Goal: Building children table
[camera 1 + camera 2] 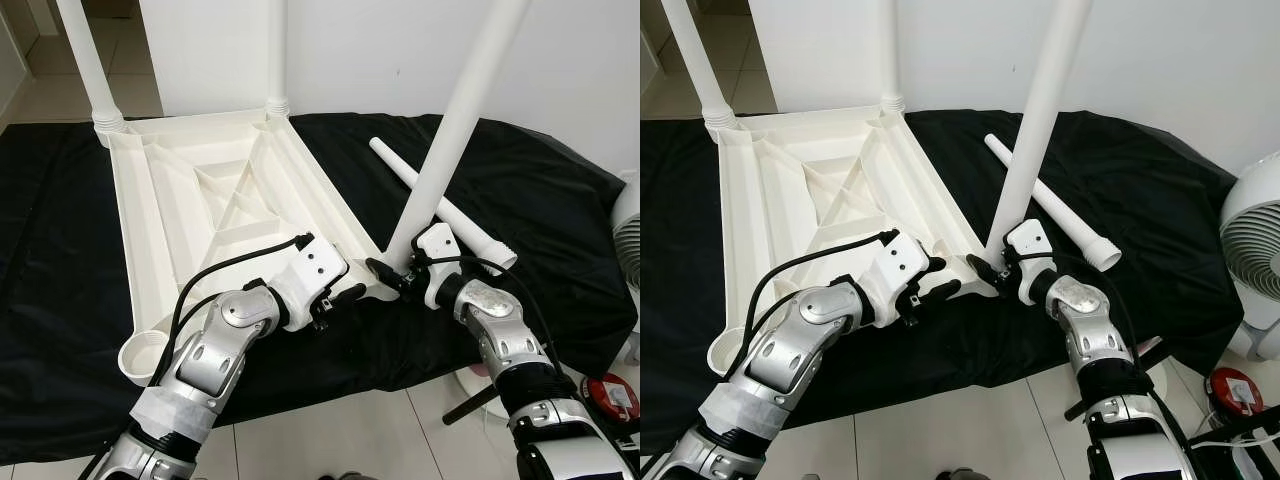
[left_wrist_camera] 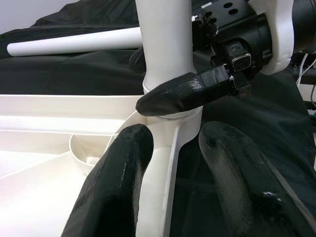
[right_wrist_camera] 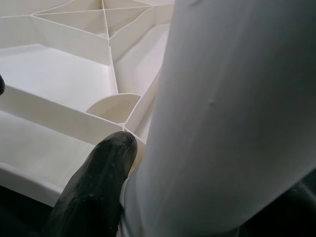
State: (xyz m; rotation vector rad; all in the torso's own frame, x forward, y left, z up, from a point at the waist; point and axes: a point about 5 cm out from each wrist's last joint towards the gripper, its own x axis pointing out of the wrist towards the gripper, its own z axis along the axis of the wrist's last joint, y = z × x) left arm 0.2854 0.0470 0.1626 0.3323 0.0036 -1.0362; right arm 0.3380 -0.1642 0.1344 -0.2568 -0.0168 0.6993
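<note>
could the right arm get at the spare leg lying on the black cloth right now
Probably not yet: the right gripper is shut on the tilted leg at the tabletop corner. The spare leg lies close behind it, unobstructed.

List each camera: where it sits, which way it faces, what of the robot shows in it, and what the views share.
Left eye view: on the head, looking forward and down at the upturned white tabletop on the black cloth; both silver arms show.
Right eye view: the same scene from the other eye, plus a fan.
Left wrist view: along the left gripper, open at the corner socket.
Right wrist view: along the right gripper, shut on the leg.
Shared: both wrist views show the leg that the right gripper holds.
</note>
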